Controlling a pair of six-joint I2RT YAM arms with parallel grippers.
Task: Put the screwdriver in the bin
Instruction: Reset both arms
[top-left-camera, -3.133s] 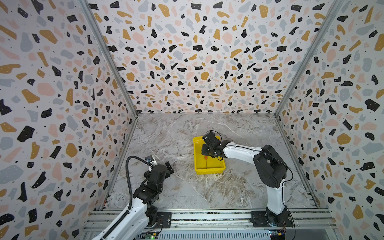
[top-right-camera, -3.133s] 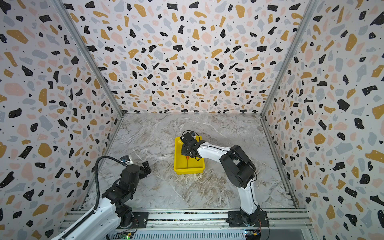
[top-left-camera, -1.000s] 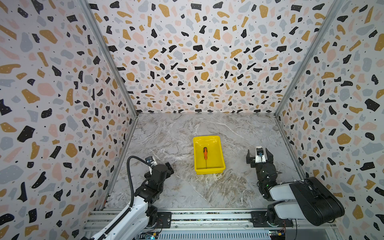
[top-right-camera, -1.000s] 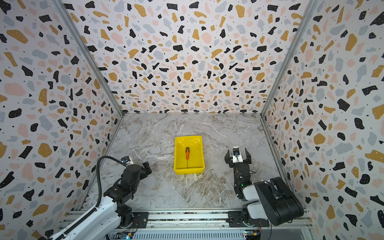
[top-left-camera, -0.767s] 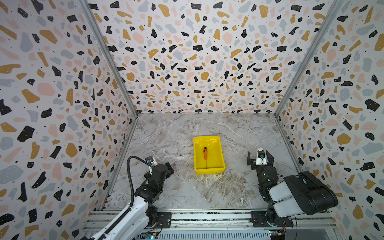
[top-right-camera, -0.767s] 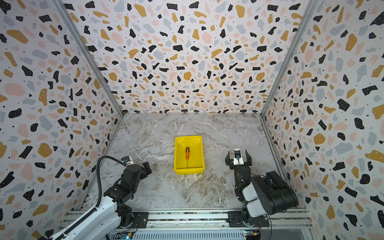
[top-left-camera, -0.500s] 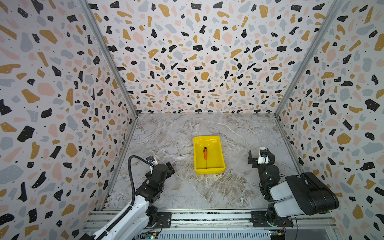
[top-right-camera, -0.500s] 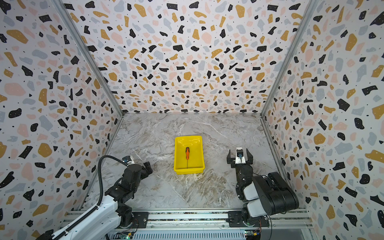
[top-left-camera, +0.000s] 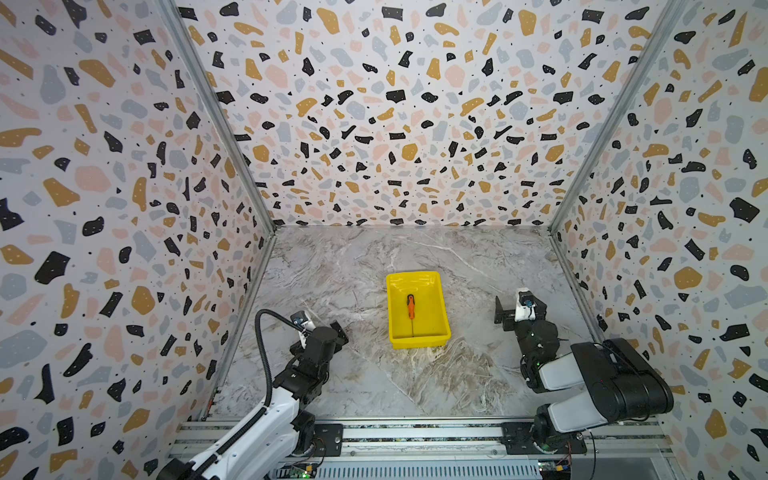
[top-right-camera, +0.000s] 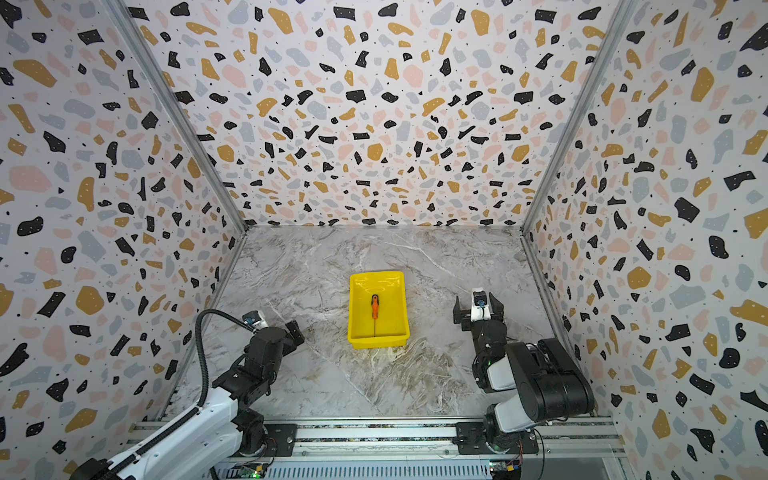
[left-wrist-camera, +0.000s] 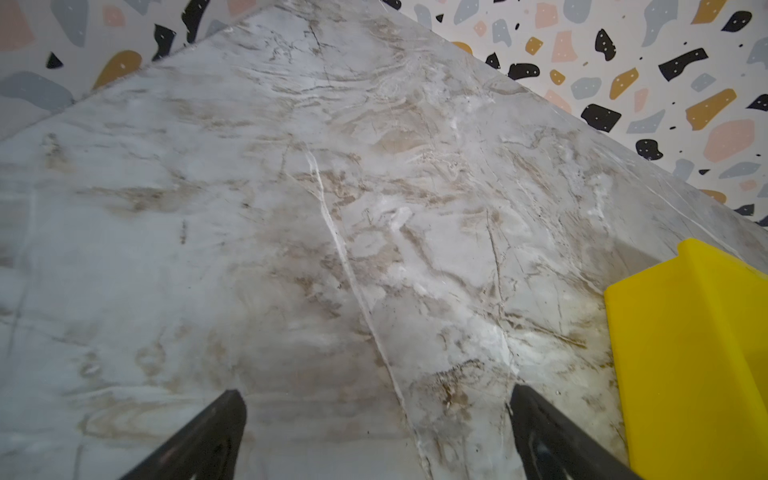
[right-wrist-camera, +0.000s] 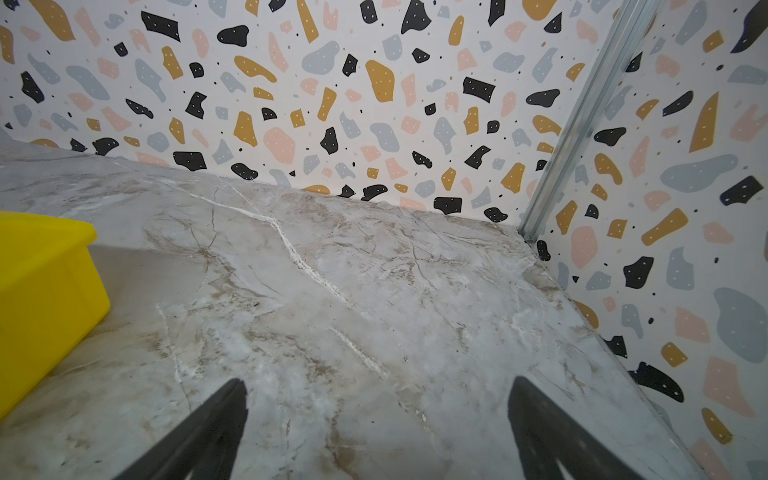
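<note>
Withdrawn from the bin, the right gripper now hovers well to its right, jaws spread and empty. The screwdriver lies inside the bin. The left gripper, near left, is also spread and empty.

The screwdriver (orange handle, black cap) lies flat, lengthwise inside the glossy yellow bin, cap toward the far wall, thin shaft apparently just short of the near wall.

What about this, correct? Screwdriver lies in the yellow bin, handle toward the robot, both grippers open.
Wrong end: in both top views the screwdriver lies in the bin with handle toward the back wall. Left gripper and right gripper are open.
</note>
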